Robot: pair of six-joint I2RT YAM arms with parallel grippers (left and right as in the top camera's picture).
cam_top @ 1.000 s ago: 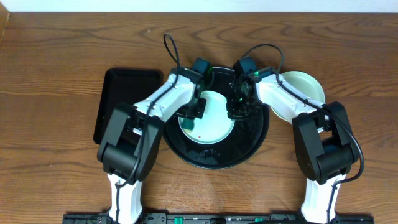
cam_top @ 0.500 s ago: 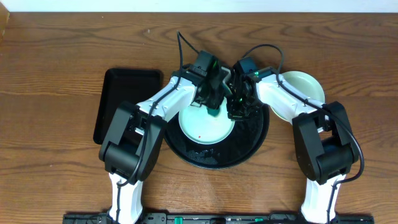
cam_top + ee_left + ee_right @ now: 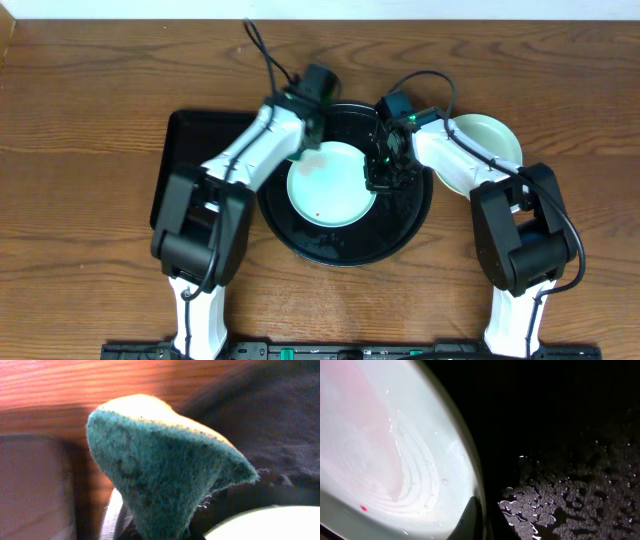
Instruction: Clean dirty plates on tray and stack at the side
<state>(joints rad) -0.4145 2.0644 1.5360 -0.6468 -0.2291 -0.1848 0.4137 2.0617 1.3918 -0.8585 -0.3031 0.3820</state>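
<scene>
A mint-teal plate (image 3: 330, 190) with a small red speck lies on the round black tray (image 3: 400, 225). My right gripper (image 3: 385, 172) is shut on the plate's right rim; in the right wrist view one finger (image 3: 472, 520) lies over the wet plate (image 3: 385, 450) at its edge. My left gripper (image 3: 308, 140) is above the tray's far-left rim, off the plate, shut on a green and yellow sponge (image 3: 160, 475). A second pale plate (image 3: 492, 140) sits on the table to the right of the tray, partly under my right arm. No third plate shows.
A smaller rectangular black tray (image 3: 195, 165) lies left of the round tray, partly under my left arm. The round tray's floor is wet with water beads (image 3: 570, 485). Bare wooden table surrounds the trays.
My left gripper lifted the sponge off the plate and swung it back and left to the tray's far-left rim. My right gripper and the plate stayed put.
</scene>
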